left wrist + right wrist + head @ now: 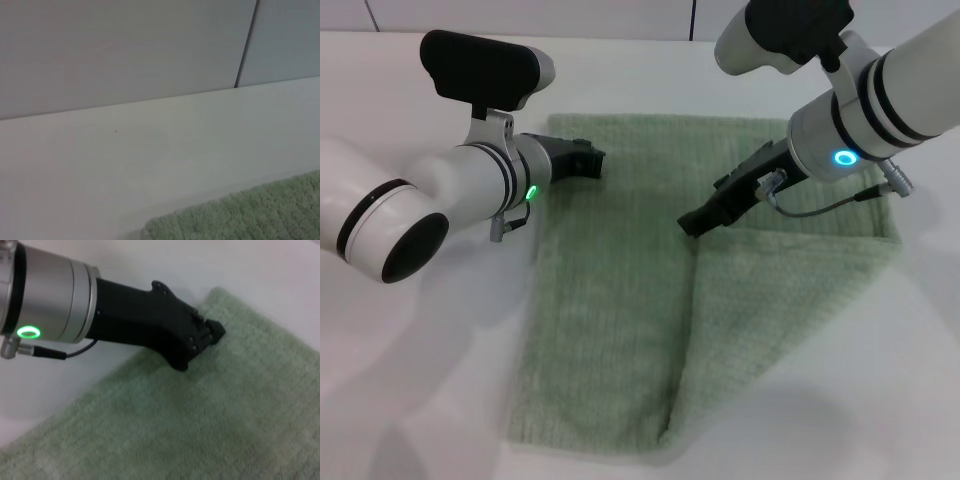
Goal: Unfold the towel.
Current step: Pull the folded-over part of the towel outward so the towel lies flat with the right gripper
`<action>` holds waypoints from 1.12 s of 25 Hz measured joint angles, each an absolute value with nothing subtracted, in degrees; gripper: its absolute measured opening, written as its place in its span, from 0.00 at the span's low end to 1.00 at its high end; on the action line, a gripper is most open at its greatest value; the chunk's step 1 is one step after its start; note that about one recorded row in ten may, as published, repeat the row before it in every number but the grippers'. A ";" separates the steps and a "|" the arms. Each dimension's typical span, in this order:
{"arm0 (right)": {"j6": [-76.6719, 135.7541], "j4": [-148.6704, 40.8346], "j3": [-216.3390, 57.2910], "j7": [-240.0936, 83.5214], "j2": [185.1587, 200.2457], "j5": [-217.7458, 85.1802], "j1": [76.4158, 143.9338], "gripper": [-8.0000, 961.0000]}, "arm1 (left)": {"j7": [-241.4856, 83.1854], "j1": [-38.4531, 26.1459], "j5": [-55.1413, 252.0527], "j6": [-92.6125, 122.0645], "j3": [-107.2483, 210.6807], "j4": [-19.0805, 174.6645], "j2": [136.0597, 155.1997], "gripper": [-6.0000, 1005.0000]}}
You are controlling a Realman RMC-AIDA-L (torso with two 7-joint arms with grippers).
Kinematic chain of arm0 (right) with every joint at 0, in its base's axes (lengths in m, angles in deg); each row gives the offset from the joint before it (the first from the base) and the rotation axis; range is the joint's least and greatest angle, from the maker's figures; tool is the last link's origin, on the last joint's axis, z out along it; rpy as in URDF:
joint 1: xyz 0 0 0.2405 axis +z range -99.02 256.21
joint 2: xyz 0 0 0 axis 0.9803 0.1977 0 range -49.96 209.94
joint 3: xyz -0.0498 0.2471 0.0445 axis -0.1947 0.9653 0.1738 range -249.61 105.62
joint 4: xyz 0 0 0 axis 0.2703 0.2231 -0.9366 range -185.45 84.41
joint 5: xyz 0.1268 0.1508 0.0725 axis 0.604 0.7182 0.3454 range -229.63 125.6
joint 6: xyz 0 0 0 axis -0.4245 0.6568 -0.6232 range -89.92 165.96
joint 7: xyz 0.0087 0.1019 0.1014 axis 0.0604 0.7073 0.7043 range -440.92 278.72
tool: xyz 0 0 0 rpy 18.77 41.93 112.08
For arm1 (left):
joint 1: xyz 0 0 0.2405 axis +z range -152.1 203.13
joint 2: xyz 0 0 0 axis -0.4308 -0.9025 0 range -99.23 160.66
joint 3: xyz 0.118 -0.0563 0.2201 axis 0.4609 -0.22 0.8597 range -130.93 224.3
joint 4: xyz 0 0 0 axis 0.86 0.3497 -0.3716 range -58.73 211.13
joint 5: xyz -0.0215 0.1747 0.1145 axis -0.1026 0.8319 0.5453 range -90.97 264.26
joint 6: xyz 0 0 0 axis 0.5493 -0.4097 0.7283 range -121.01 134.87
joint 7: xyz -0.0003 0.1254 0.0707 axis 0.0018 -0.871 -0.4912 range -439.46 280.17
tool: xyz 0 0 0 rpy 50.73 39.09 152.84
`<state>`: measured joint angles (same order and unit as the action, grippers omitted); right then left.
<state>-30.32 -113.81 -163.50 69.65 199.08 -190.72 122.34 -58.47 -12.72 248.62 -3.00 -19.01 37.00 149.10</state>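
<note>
The pale sage-green towel point(610, 300) lies on the white table point(430, 380). Its right part is folded over as a second layer point(780, 330), with the fold's free edge running down the middle. My right gripper point(692, 225) is low at the upper corner of that folded layer and looks shut on it. My left gripper point(594, 160) is shut, over the towel's far left corner region. It also shows in the right wrist view point(212, 332), just above the towel point(225, 415). The left wrist view shows a towel corner point(250, 215), the table and the wall.
White table surface surrounds the towel on all sides. A pale wall point(125, 50) with a dark vertical seam point(246, 45) stands behind the table's far edge.
</note>
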 joint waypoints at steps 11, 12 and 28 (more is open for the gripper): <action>-30.15 -106.48 -163.58 68.30 199.09 -190.68 125.81 0.75 | -58.47 -12.71 248.81 -3.00 -19.16 37.01 149.02 0.00; -30.15 -106.48 -163.58 68.30 199.09 -190.68 125.81 0.75 | -58.47 -12.71 248.81 -3.00 -19.16 37.01 149.02 0.00; -28.74 -100.41 -163.56 65.88 199.26 -189.17 128.55 0.75 | -58.47 -12.71 248.77 -3.04 -19.17 36.83 148.92 0.00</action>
